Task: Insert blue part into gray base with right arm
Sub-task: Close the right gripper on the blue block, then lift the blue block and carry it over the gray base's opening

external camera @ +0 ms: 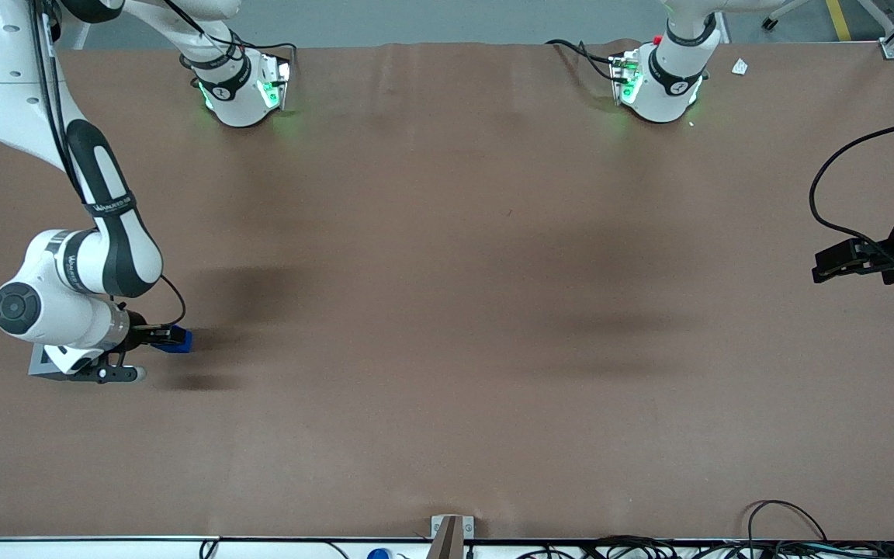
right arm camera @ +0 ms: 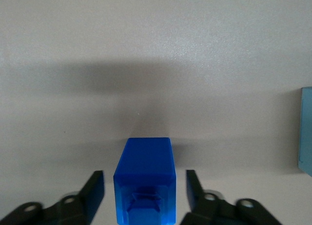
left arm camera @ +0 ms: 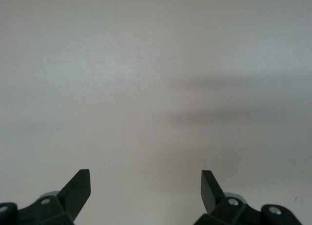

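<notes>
Two black fingers (right arm camera: 95,191) of my gripper (right arm camera: 145,193) stand apart, one on either side of the small bright-blue plastic block (right arm camera: 145,178), with a strip of table showing between each finger and the block's side, so nothing is clamped. From my wrist camera the blue part sits between the fingers on the matte brown table surface (right arm camera: 156,49), its notched face turned toward the camera, and it casts a soft shadow on the table ahead of it. A pale edge of another object (right arm camera: 306,132) pokes into that view, well apart from the block; I cannot tell what it is. In the front view my gripper (external camera: 154,335) is low over the table at the working arm's end, with the blue part (external camera: 175,340) at its tip. A light-gray box-like cube (external camera: 40,363) shows only as a corner beneath my white jointed forearm (external camera: 59,299), beside the gripper.
</notes>
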Motion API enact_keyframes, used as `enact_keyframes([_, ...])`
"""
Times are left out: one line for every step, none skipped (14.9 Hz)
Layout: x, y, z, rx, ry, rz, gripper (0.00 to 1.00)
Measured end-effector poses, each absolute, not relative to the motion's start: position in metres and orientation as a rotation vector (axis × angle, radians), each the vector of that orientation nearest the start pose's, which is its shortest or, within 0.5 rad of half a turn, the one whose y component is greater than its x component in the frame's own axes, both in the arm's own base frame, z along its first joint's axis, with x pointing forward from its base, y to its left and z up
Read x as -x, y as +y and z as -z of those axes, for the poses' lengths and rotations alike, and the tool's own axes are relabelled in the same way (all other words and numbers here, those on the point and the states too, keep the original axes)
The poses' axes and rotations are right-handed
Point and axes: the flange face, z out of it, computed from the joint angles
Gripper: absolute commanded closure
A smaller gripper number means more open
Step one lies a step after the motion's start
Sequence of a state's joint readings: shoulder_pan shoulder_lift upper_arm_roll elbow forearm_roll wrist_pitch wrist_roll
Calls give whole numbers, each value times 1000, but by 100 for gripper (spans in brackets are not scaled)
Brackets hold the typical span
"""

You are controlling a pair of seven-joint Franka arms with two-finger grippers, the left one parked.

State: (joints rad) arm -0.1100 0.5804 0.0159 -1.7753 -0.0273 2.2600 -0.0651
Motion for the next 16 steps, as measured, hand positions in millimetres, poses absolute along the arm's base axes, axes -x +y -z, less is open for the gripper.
enact_keyframes([-647,-63,-224,3142,20,-151,50])
enact_keyframes([-647,-63,-224,3142,20,-151,58])
enact_keyframes([-647,-63,-224,3142,20,-151,67])
enact_keyframes([-647,-63,-224,3142,20,-150,79])
enact_keyframes([-647,-63,-224,3142,21,-151,88])
enact_keyframes([-647,-63,-224,3142,22,-151,94])
enact_keyframes([-647,-64,-224,3142,23,-151,97])
enact_keyframes([-647,-65,-225,3142,25,-148,98])
enact_keyframes([-648,-66,-227,3142,28,-143,99])
enact_keyframes([-650,-67,-230,3142,31,-146,99])
enact_keyframes([-654,-69,-238,3141,33,-167,99])
enact_keyframes([-659,-70,-250,3139,36,-198,99])
enact_keyframes([-666,-72,-267,3136,38,-230,99])
enact_keyframes([-671,-73,-284,3134,41,-256,99])
enact_keyframes([-676,-75,-299,3133,43,-277,99])
enact_keyframes([-679,-79,-310,3133,45,-293,99])
